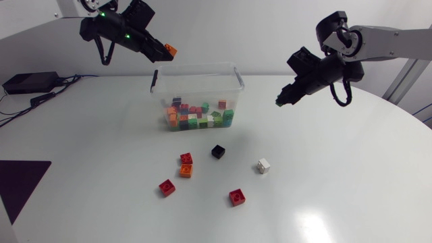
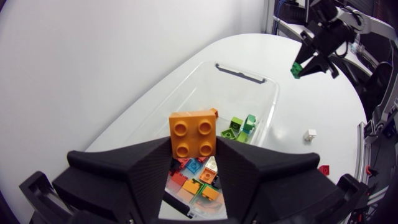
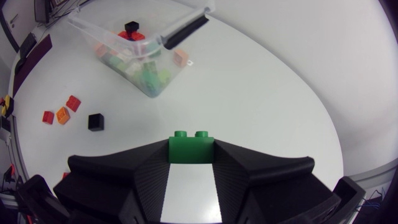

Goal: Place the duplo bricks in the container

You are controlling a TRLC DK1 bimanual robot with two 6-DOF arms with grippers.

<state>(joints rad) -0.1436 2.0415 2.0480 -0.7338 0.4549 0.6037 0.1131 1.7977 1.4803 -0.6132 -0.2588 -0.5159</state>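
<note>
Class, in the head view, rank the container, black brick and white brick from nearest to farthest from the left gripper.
1. Container, just below the left gripper.
2. Black brick, loose in front of the container.
3. White brick, farther right.

The head camera is fixed above the table (image 1: 351, 202), looking down on all of it, with the container (image 1: 196, 67) toward the far edge; the left wrist camera sits close above that container, looking down into it past the left gripper (image 2: 194, 148) pinching an orange brick (image 2: 193, 132), and on across the table to the right gripper (image 2: 305, 63); the right wrist camera looks from farther off, over a green brick (image 3: 191, 149) in its fingers, across the table toward the container; all three views share the container.
</note>
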